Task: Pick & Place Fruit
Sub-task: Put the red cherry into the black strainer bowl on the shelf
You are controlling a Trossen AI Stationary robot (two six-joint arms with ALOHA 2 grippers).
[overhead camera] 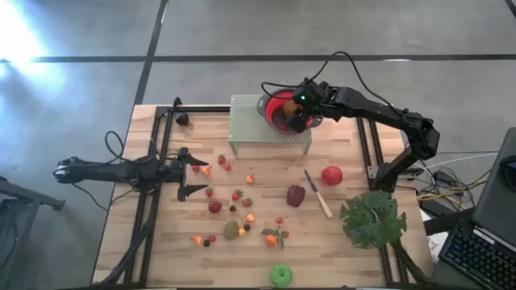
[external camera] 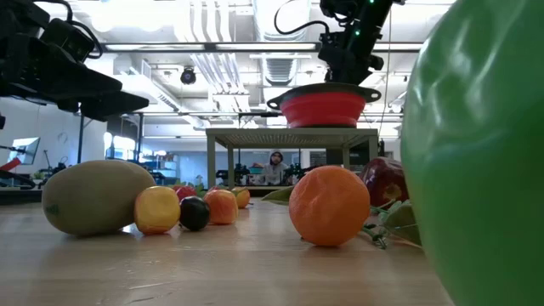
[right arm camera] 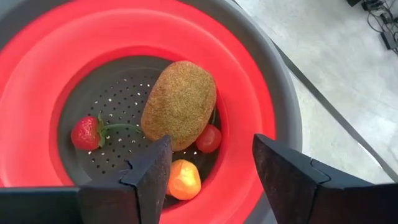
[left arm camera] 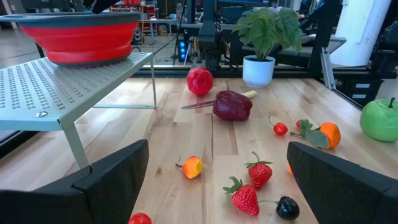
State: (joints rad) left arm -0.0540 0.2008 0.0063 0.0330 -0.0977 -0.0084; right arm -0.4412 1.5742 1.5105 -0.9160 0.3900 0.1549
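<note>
A red bowl (overhead camera: pixel 272 106) stands on a perforated metal stand (overhead camera: pixel 246 122) at the table's far middle. In it lie a brown kiwi (right arm camera: pixel 180 104), a strawberry (right arm camera: pixel 86 132), a small red fruit (right arm camera: pixel 208 138) and an orange piece (right arm camera: pixel 184 179). My right gripper (right arm camera: pixel 210 149) hovers open over the bowl, pointing down into it, with the orange piece below its fingers and apart from them. My left gripper (overhead camera: pixel 197 176) waits open at the table's left, level. Loose fruit lies on the table: a red apple (overhead camera: pixel 331 175), a dark maroon fruit (overhead camera: pixel 296 195), a green apple (overhead camera: pixel 280 275), a kiwi (overhead camera: pixel 231 230) and strawberries (left arm camera: pixel 249 186).
A slim pale-handled knife (overhead camera: pixel 317 193) lies between the maroon fruit and the red apple. A leafy potted plant (overhead camera: pixel 372 219) covers the near right corner. A dark small object (overhead camera: pixel 182 118) sits at the far left. Black rails (overhead camera: pixel 153 185) run along both table sides.
</note>
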